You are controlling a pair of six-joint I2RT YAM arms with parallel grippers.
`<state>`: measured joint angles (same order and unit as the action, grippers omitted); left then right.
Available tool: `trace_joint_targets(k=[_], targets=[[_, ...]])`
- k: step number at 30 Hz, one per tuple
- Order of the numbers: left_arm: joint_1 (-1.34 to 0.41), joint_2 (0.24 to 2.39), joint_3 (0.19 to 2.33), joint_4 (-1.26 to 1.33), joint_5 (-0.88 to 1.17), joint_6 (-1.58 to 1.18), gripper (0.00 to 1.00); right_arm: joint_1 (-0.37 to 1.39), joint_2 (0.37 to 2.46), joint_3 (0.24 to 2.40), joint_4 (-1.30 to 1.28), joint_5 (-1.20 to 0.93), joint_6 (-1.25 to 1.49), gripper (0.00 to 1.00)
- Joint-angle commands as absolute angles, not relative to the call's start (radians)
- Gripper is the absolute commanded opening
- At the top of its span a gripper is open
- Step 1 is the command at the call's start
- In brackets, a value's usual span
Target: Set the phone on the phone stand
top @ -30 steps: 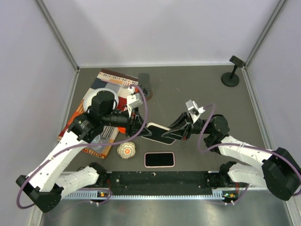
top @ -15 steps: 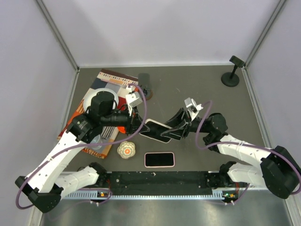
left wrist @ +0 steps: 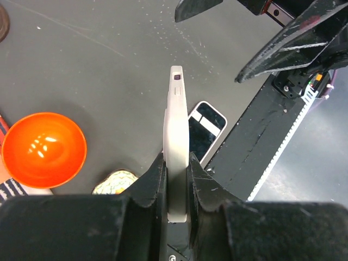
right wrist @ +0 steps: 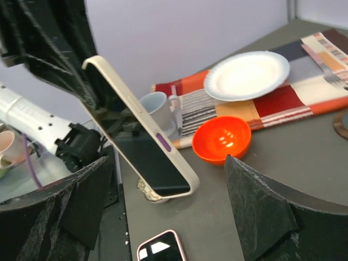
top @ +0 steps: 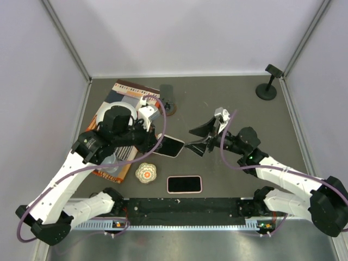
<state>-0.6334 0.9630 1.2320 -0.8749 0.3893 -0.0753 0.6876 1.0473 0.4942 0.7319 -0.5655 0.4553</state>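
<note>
A phone (top: 169,145) in a cream case hangs above the table's middle, with my left gripper (top: 157,143) shut on one end of it. In the left wrist view the phone (left wrist: 176,125) stands edge-on between the fingers of that gripper (left wrist: 176,166). My right gripper (top: 199,139) is open just right of the phone, touching nothing. From the right wrist the phone (right wrist: 138,141) slants ahead of the open right gripper (right wrist: 167,163). The black phone stand (top: 267,86) sits at the far right corner. A second phone (top: 184,184) in a pink case lies flat near the front.
A striped placemat (top: 129,89) at the left carries a white plate (right wrist: 247,74) and a mug (right wrist: 157,109), with an orange bowl (right wrist: 223,140) at its edge. A small patterned dish (top: 145,173) lies near the pink-cased phone. A round brown coaster (top: 172,109) sits behind the left gripper.
My right gripper has opened, let go of the cream-cased phone and moved toward the back. The left gripper now holds the phone alone and has pulled it leftward.
</note>
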Motion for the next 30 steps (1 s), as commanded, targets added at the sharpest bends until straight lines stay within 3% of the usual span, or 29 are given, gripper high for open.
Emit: trace_joint_targets(k=[1,11,19,25,30], targets=[[-0.630,0.997,1.302,-0.841,0.377,-0.054,0.00,0.680,1.040,0.555,0.649,-0.456,0.405,0.84],[-0.630,1.130,1.393,-0.854,0.307,-0.009,0.00,0.680,1.045,0.546,0.597,-0.345,0.356,0.84],[-0.630,1.305,1.575,-0.916,0.264,0.204,0.00,0.635,1.015,0.467,0.606,-0.126,0.397,0.85],[-0.630,1.560,1.860,-1.015,-0.032,0.357,0.00,0.629,1.097,0.430,0.681,-0.051,0.408,0.85],[-0.627,1.684,1.972,-0.936,-0.135,0.588,0.00,0.629,1.176,0.425,0.733,-0.063,0.422,0.84]])
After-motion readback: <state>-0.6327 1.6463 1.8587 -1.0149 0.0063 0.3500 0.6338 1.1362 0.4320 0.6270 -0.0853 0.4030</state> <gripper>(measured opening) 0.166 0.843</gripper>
